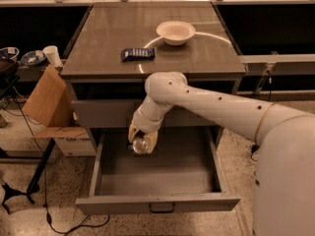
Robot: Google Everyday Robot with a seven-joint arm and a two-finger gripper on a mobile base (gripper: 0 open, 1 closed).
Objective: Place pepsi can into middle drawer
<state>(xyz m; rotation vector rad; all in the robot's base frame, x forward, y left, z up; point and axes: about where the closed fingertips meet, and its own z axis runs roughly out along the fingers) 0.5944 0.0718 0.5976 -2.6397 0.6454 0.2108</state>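
One pepsi can is pinched between your gripper's yellowish fingers, silvery end facing the camera. It's held over the rear left part of the open middle drawer, above the grey tray. Your arm reaches in from the right, crossing the closed topmost drawer. On the cabinet top you've got a white bowl and, apart to its left, a dark-blue snack packet. A cardboard box leans left of the cabinet.
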